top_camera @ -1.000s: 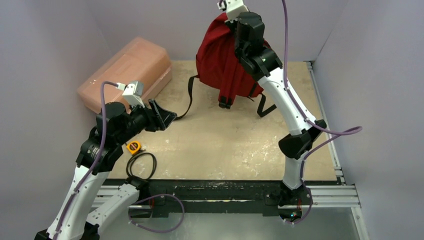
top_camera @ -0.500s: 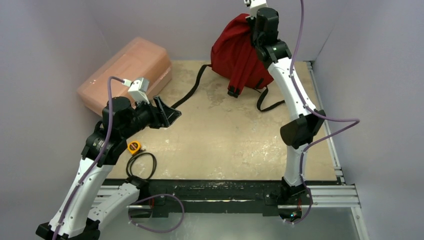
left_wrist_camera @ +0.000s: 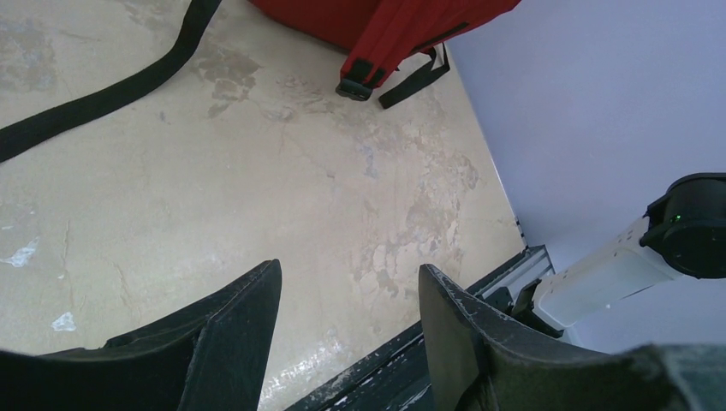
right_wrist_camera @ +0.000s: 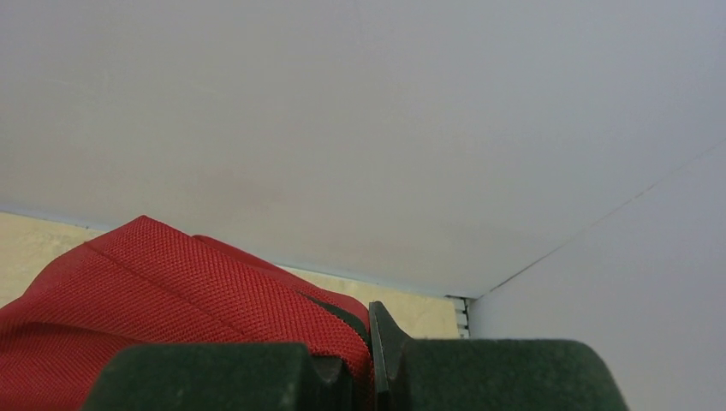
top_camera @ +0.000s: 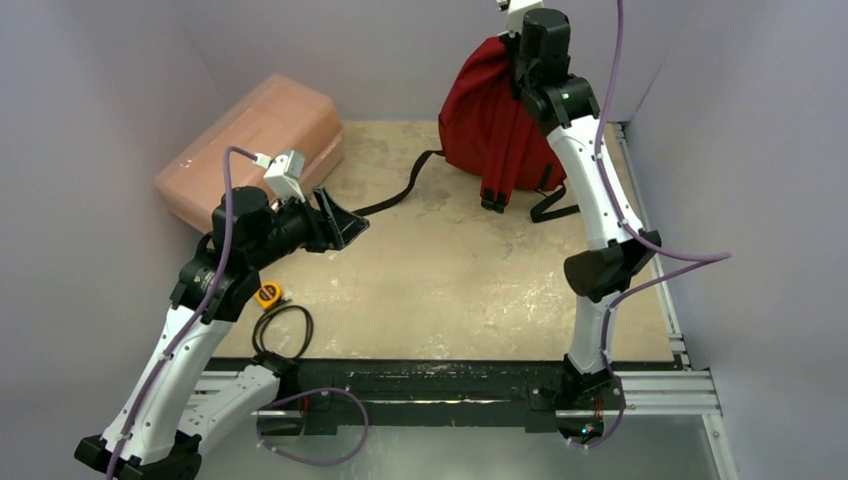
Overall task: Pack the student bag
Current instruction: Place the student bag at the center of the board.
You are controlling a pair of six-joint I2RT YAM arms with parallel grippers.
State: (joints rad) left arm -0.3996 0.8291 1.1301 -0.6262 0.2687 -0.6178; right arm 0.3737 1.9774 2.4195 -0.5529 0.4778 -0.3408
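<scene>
Student bag farther right than before

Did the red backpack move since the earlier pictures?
Yes. The red backpack shifted right, away from the pink box, held by the right claw.

Student bag top behind right arm

The right arm stretched tall toward the back, the right gripper pinched tight on the student bag. The left arm crouched with elbow bent, the left gripper pointing forward, jaws parted and empty.
</scene>
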